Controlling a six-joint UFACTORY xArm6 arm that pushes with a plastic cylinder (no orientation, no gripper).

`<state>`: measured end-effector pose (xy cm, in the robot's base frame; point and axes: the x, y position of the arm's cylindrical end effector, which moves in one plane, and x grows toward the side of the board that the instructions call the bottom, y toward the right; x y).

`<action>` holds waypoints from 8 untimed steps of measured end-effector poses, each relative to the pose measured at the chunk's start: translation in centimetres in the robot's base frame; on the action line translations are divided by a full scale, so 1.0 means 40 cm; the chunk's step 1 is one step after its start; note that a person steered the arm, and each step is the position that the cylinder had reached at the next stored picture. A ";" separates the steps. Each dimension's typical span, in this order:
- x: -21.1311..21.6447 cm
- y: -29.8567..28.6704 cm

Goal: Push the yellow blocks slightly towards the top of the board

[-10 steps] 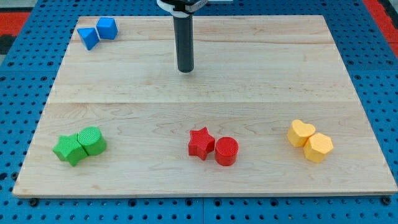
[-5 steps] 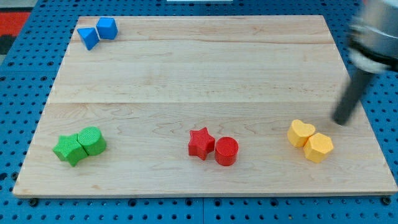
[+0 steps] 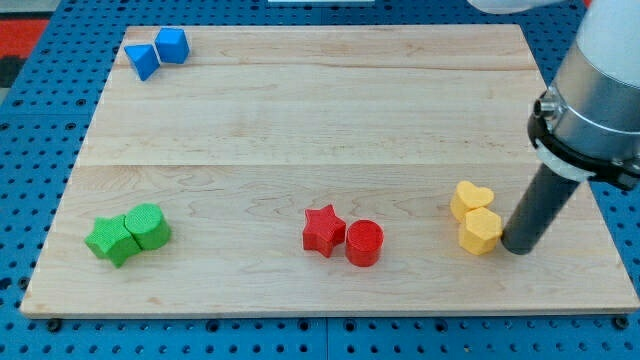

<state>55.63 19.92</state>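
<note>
tip: our tip (image 3: 518, 249) — the lower end of the straight dark rod — sits on the pale wooden board (image 3: 330, 120), right up against the yellow hexagonal block (image 3: 481, 231) on that block's right in the view; touching as far as we can tell
pincer: we carry none, only the rod, so no jaw state to give
yellow pair: yellow heart-shaped block (image 3: 470, 199) sits just above the yellow hexagonal block, the two touching, stacked almost vertically in the view
landmark: we place everything else from the yellow hexagonal block
red pair: red cylinder block (image 3: 364, 243) to its left, well apart; red star block (image 3: 323, 230) touching the cylinder on its far side
green pair: two green blocks (image 3: 128, 234) much further left, near the board's left edge — touching each other, shapes hard to make out
blue pair: blue triangular block (image 3: 142, 61) and blue cube-like block (image 3: 172, 45), side by side, far up-left of the hexagon at the board's top-left corner
</note>
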 end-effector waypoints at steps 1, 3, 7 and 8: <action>0.081 0.008; -0.035 -0.089; -0.385 -0.111; -0.393 -0.112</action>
